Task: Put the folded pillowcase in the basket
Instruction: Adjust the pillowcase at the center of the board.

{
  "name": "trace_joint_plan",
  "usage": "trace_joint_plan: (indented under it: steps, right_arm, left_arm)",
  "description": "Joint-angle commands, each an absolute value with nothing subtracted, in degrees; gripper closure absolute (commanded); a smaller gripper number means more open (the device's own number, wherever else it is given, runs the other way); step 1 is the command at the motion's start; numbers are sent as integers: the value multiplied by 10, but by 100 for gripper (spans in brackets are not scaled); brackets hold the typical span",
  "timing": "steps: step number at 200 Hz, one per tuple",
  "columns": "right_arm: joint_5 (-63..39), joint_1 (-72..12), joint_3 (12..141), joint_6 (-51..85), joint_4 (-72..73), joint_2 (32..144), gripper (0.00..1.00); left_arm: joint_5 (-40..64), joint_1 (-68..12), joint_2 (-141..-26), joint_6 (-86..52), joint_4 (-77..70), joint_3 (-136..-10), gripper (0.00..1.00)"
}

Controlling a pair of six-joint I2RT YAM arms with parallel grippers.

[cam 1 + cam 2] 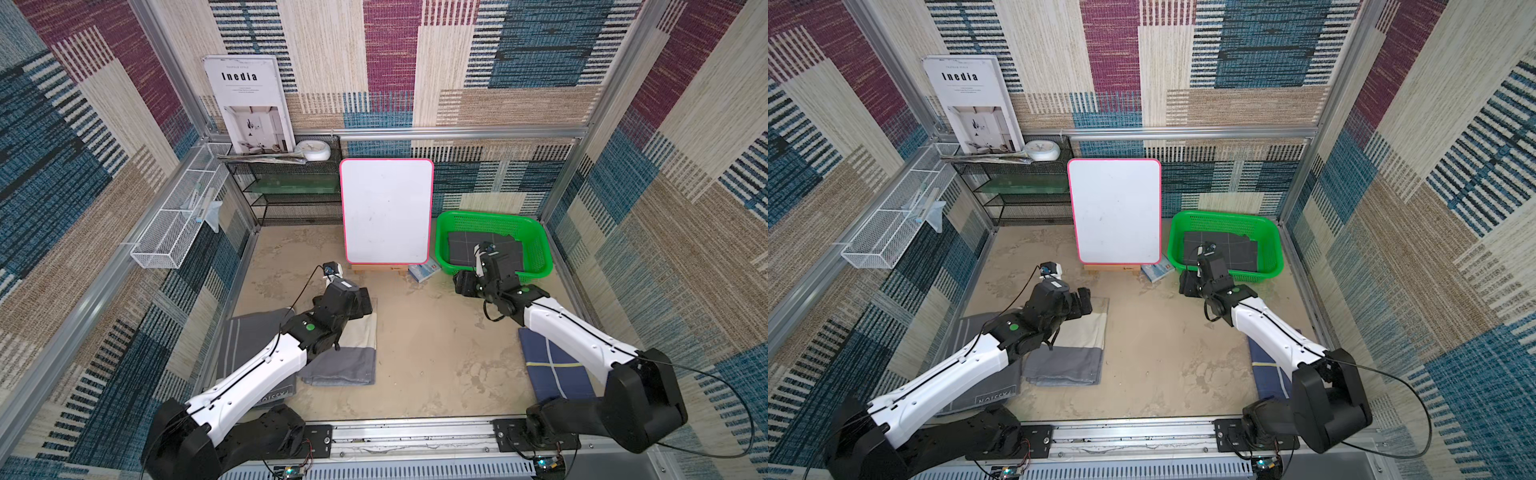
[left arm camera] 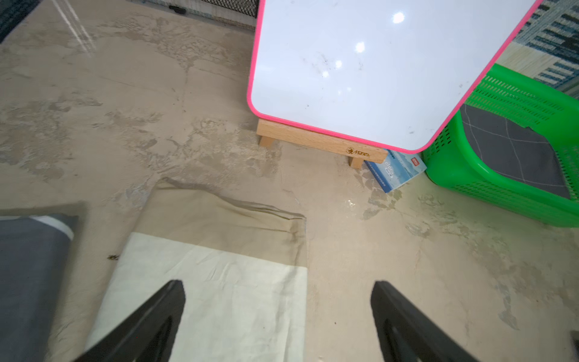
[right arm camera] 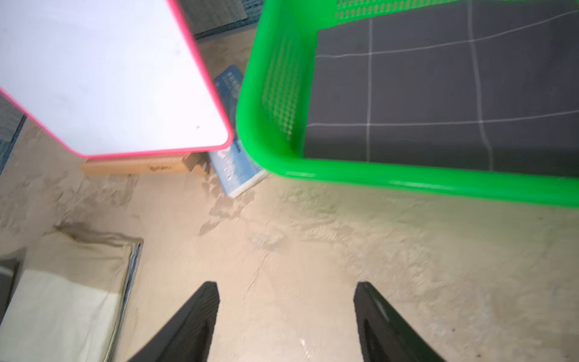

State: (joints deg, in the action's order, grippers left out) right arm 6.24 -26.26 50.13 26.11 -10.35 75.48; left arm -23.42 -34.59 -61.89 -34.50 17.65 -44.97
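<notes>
My left jaws and my right jaws both stand apart with nothing between them. The wrist views show this most clearly. The left jaws hang over a cream-and-beige folded cloth, the right over bare sandy table. Only the top views show the navy folded cloth under my right arm. Farther off, the dark grey folded pillowcase with thin white grid lines lies inside the bright green perforated plastic basket. My right wrist covers the pillowcase's near part in both top views.
</notes>
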Motion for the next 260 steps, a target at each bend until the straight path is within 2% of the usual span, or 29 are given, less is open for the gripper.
trace_joint_plan:
  steps: [1, 25, 52, 84, 143, 204, 260]
  right_arm:
    - [77, -311, 470, 287, -74, 731, 25]
    - [92, -391, 465, 295, -65, 746, 25]
    - [113, -476, 503, 285, -67, 816, 24]
    - [82, -527, 581, 281, -107, 929, 23]
    - [106, -633, 739, 222, -203, 1083, 22]
    - [148, -662, 872, 227, -325, 1225, 26]
    - [173, -644, 819, 270, -347, 1186, 27]
  left_arm:
    - [-298, -344, -561, -372, 206, -414, 3]
    - [-342, -343, -479, -389, 220, -379, 4]
    - [-362, -343, -399, -388, 227, -352, 3]
    - [-373, -343, -345, -378, 261, -341, 3]
    - [-372, -343, -260, -339, 295, -308, 1]
    - [-374, -343, -224, -325, 301, -291, 1]
    - [-349, -342, -264, -324, 286, -290, 1]
